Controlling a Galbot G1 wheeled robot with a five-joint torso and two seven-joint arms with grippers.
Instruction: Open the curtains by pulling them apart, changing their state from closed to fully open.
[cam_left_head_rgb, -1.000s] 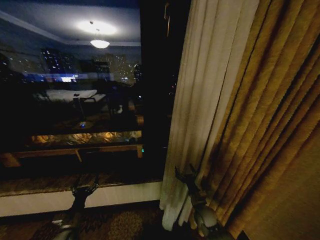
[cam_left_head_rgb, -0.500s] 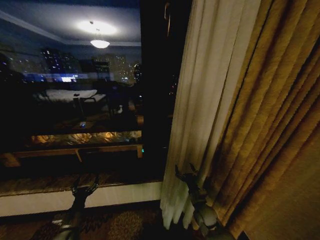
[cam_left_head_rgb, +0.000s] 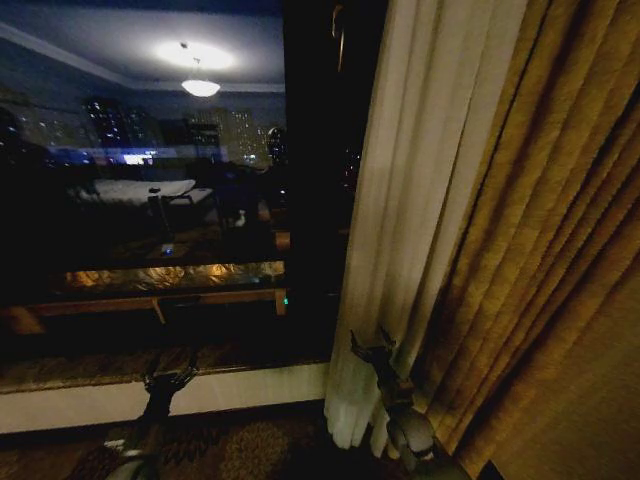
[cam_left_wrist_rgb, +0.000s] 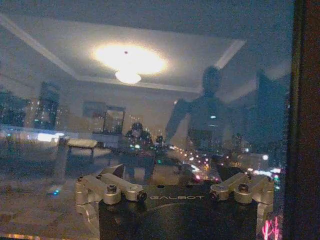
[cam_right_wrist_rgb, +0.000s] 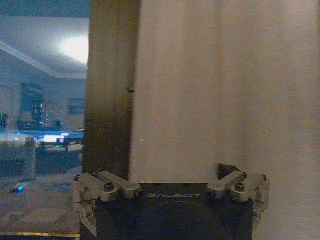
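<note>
A sheer cream-white panel of the curtains (cam_left_head_rgb: 420, 200) hangs in vertical pleats right of the dark window, its wavy hem near the floor. My right gripper (cam_left_head_rgb: 370, 342) is raised low in front of this panel's lower part, fingers spread open. In the right wrist view the cream fabric (cam_right_wrist_rgb: 215, 90) hangs just beyond the open right gripper (cam_right_wrist_rgb: 162, 172), with nothing between the fingers. My left gripper (cam_left_head_rgb: 170, 376) is low by the windowsill, open. In the left wrist view the left gripper (cam_left_wrist_rgb: 172, 172) faces the bare window glass.
A thicker golden-yellow drape (cam_left_head_rgb: 560, 250) hangs to the right of the cream panel. The dark window glass (cam_left_head_rgb: 140, 200) reflects a ceiling lamp and the room. A dark vertical window frame (cam_left_head_rgb: 310, 180) stands beside the curtain's edge. A pale sill (cam_left_head_rgb: 220, 390) and patterned carpet lie below.
The whole head view has shifted slightly, and the cream panel's lower edge sits a little farther right. Both grippers hold nearly the same places.
</note>
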